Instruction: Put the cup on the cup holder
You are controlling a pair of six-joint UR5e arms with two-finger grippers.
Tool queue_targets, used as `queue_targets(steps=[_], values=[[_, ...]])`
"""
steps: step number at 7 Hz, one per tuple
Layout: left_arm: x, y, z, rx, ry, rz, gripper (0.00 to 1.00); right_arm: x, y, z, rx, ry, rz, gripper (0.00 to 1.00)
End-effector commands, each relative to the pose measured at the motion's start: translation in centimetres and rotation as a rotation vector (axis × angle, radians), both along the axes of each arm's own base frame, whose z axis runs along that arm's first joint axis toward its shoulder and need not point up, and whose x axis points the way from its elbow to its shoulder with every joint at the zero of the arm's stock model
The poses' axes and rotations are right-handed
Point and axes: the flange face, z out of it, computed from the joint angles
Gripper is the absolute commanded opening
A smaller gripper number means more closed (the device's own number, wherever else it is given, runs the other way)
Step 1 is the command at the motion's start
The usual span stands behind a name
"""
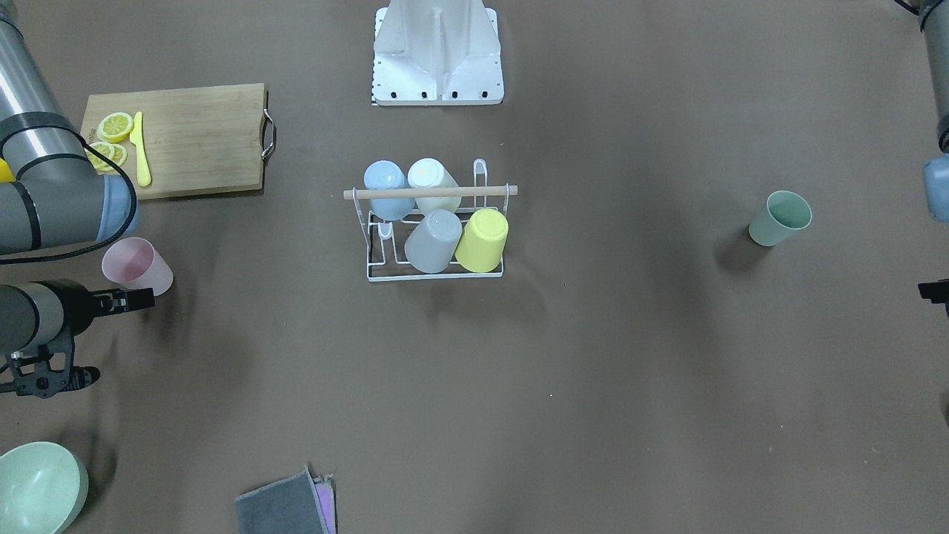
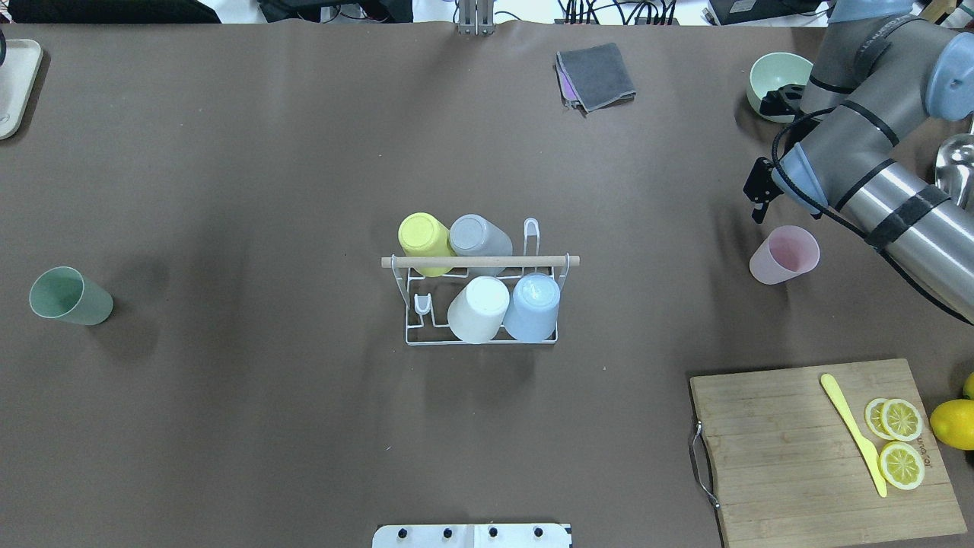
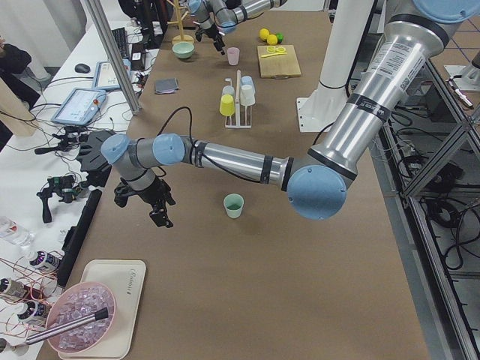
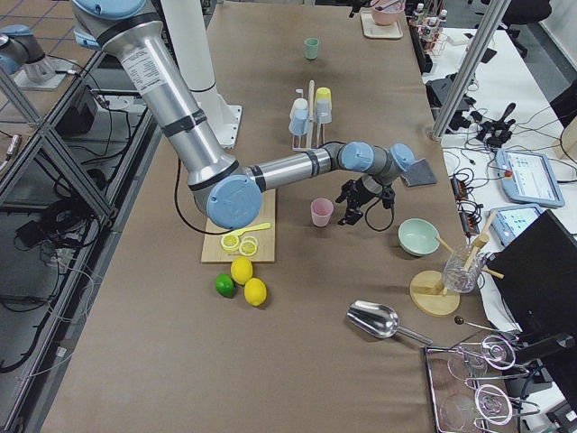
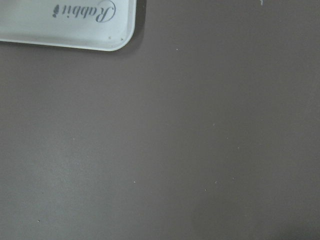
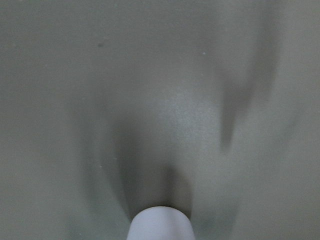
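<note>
**Desk:** What do the wrist feeds give you that the room cameras don't?

**Me:** Little. My left wrist view has only bare table (image 5: 175,150) and the corner of a white tray (image 5: 65,22) lettered "Rabbit". My right wrist view is a blur with a pale rounded rim at its bottom edge. The overhead, front and side views let me read the cup holder (image 2: 421,303), which stands at the table's middle. Only the left side view shows me the left gripper (image 3: 161,216) whole. It hangs over the table near that tray, apart from the green cup (image 2: 70,297).

**Desk:** And the grippers?

**Me:** The right gripper (image 1: 144,299) is just beside the pink cup (image 1: 137,265), not around it, and I see a gap between them from overhead. It faces me edge-on, but its jaws stand wide apart. The left gripper is wide open too, though the front view catches only a black sliver of it.

**Desk:** How do the cups lie?

**Me:** The pink cup stands upright on the table on the robot's right, mouth up, long axis vertical. The green cup stands the same way, far out on the robot's left. The holder's wooden rod (image 2: 479,261) runs along the table's length. The yellow cup (image 2: 422,237), grey cup (image 2: 478,236), white cup (image 2: 479,308) and blue cup (image 2: 533,304) sit mouth-down on its prongs, tilted.
</note>
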Motion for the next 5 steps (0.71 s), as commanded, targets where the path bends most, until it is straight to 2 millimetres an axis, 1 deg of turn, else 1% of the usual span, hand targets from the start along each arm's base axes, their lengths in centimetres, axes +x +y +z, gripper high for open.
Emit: queue_targets(steps=[1, 3, 4, 5], values=[[2.5, 0.9, -0.6, -0.125, 0.135, -0.027, 0.98, -1.7, -0.5, 1.1, -0.022, 0.005, -0.030, 1.00], [4.8, 1.0, -1.6, -0.151, 0.177, -0.018, 0.98, -1.8, -0.5, 2.8, -0.023, -0.004, -0.068, 1.00], [7.4, 1.6, -1.7, -0.152, 0.175, 0.024, 0.98, -2.0, -0.7, 3.1, -0.036, -0.007, -0.066, 1.00], [9.8, 2.5, -1.4, -0.158, 0.170, 0.062, 0.98, -2.4, -1.2, 3.3, -0.056, -0.009, -0.062, 1.00]])
